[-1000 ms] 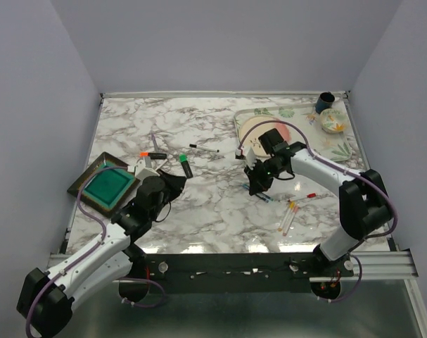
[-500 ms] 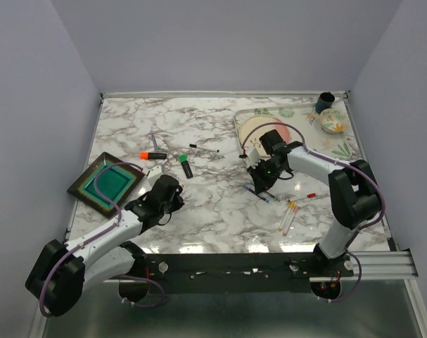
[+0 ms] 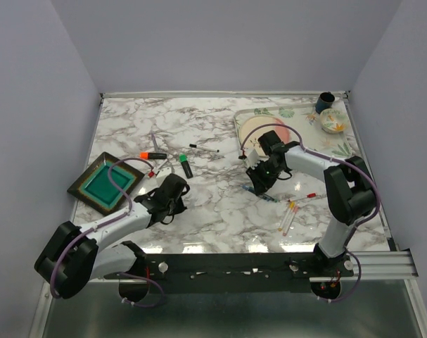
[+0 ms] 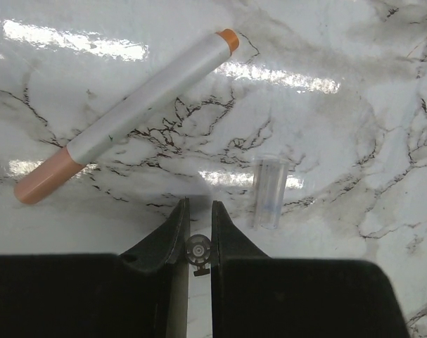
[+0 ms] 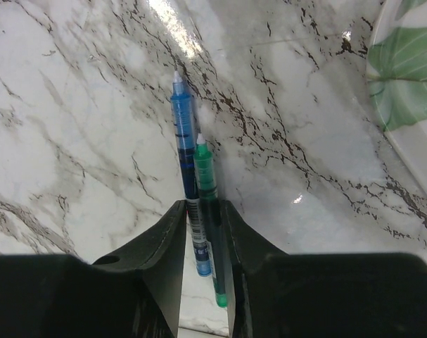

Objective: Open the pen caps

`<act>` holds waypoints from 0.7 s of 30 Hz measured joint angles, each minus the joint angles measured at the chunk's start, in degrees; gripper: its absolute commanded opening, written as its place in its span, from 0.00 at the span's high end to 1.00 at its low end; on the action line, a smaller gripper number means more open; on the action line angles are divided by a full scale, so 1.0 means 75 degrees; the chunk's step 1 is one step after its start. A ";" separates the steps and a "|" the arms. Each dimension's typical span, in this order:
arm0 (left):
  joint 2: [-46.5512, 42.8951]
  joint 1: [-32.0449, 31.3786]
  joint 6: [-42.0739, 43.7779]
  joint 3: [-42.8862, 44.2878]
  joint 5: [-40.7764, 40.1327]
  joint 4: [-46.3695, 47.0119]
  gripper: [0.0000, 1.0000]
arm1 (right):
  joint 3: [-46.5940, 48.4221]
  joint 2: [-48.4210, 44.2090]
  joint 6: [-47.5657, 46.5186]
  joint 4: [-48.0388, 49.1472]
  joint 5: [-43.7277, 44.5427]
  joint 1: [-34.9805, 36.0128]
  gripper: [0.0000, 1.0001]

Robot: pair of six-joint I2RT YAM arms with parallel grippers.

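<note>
Clear pen cap (image 4: 269,191) lies just ahead-right of the left gripper (image 4: 198,210), jaws narrow, empty; right gripper (image 5: 203,211) narrowly straddles two pens (image 5: 186,141)

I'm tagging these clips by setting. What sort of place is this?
Probably a robotics lab test cell: plain walls box in a marble-patterned table, two robot arms are bolted to a metal rail at its near edge, and loose pens lie scattered on it.

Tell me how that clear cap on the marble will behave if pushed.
The clear cap lies on its side and looks round, so it probably rolls. Thin see-through plastic suggests it is light. The glossy table likely lets it skid.
</note>
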 measured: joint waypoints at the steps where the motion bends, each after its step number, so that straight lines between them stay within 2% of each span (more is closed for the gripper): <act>1: 0.0026 -0.0020 0.0012 0.0015 0.0003 -0.0003 0.84 | 0.0000 0.0003 0.0003 0.0000 0.0006 0.0000 0.66; 6: 0.0219 -0.0102 0.0108 0.0117 0.0017 0.0003 0.77 | 0.0009 0.0006 0.0003 0.0000 0.0029 0.0000 0.60; 10: 0.0303 -0.0134 0.0157 0.0175 0.0020 -0.0012 0.67 | 0.0029 0.0003 -0.0003 -0.0017 0.0026 0.0000 0.55; 16: 0.0306 -0.0187 0.0204 0.0242 0.0020 -0.0093 0.52 | 0.0044 -0.0012 -0.0052 -0.0032 0.0023 0.0000 0.53; 21: 0.0262 -0.0210 0.0256 0.0347 0.0020 -0.0283 0.45 | 0.0044 -0.0146 -0.0166 -0.0055 0.0026 0.0000 0.53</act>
